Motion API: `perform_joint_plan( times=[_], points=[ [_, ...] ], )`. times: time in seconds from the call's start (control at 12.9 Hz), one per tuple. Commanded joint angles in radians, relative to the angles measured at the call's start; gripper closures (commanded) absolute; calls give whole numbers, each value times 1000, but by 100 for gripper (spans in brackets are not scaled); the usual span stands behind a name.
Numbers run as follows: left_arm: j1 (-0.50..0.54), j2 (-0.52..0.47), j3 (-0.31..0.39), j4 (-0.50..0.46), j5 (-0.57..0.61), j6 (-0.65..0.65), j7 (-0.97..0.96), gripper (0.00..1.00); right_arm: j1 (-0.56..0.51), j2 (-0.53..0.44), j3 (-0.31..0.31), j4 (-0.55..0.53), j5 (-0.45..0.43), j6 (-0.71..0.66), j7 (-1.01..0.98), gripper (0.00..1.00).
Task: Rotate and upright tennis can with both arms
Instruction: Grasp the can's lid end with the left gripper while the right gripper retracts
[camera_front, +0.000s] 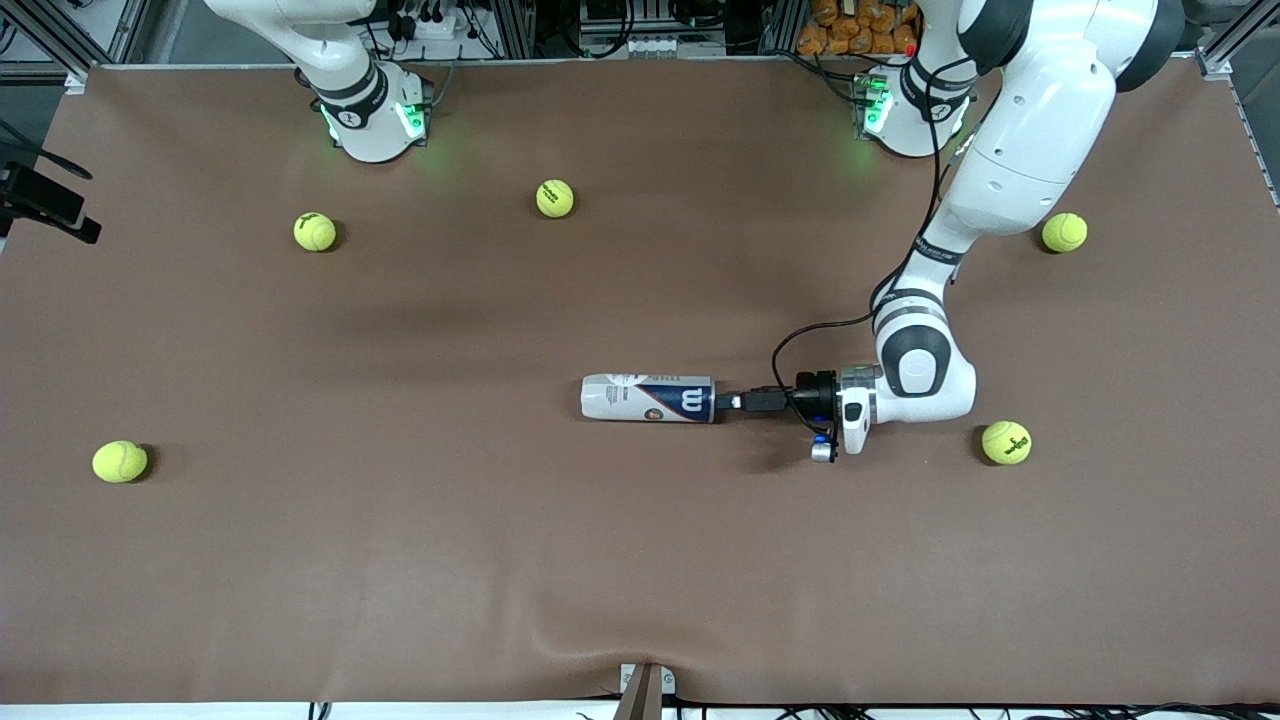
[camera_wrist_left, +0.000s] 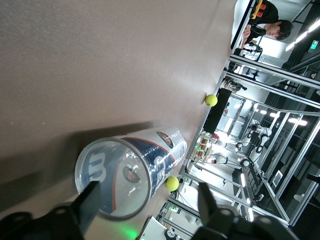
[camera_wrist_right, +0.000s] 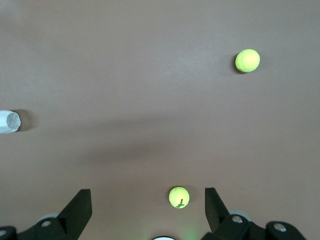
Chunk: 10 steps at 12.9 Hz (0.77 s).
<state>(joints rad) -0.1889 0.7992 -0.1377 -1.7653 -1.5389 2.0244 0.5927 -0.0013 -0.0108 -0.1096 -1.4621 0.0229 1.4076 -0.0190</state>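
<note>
The tennis can (camera_front: 648, 398) lies on its side near the middle of the brown table, its navy "W" end toward the left arm's end of the table. My left gripper (camera_front: 733, 402) is low at that end, level with the can and open. In the left wrist view the can's (camera_wrist_left: 130, 170) round end faces the camera. One finger (camera_wrist_left: 89, 202) overlaps its rim and the other (camera_wrist_left: 209, 200) stands off beside it; the left gripper (camera_wrist_left: 150, 205) holds nothing. My right gripper (camera_wrist_right: 147, 207) is open and empty high over the table, just visible at the left edge of the front view.
Several yellow-green tennis balls lie scattered: one (camera_front: 1006, 442) next to the left wrist, one (camera_front: 1064, 232) by the left forearm, and others (camera_front: 555, 198), (camera_front: 315, 231), (camera_front: 120, 461) toward the right arm's end. The right wrist view shows the can's white end (camera_wrist_right: 9, 121) and two balls (camera_wrist_right: 179, 197), (camera_wrist_right: 247, 60).
</note>
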Motion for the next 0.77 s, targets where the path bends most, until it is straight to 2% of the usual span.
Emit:
perform_joint_plan(
  times=[0.0,0.08,0.23,0.31,0.46,0.7],
  points=[
    [-26,31,0,36,-62,17,24,28,-17,-29,11,-26,-14,-7,-28,0],
    [-43,31,1,37,-85,17,24,31,-17,-28,11,-24,-12,-19,-33,0],
    [-67,35,1,43,-125,17,24,51,-17,-26,11,-21,-11,-18,-33,0],
    [-75,47,1,46,-141,17,24,63,-19,-20,11,-20,-12,-12,-33,0],
    [-75,42,3,61,-147,17,24,100,-13,-17,15,-18,-12,-2,-30,0],
    [-61,8,10,63,-138,17,19,100,-16,-15,15,-20,-1,-5,-29,0]
  ],
)
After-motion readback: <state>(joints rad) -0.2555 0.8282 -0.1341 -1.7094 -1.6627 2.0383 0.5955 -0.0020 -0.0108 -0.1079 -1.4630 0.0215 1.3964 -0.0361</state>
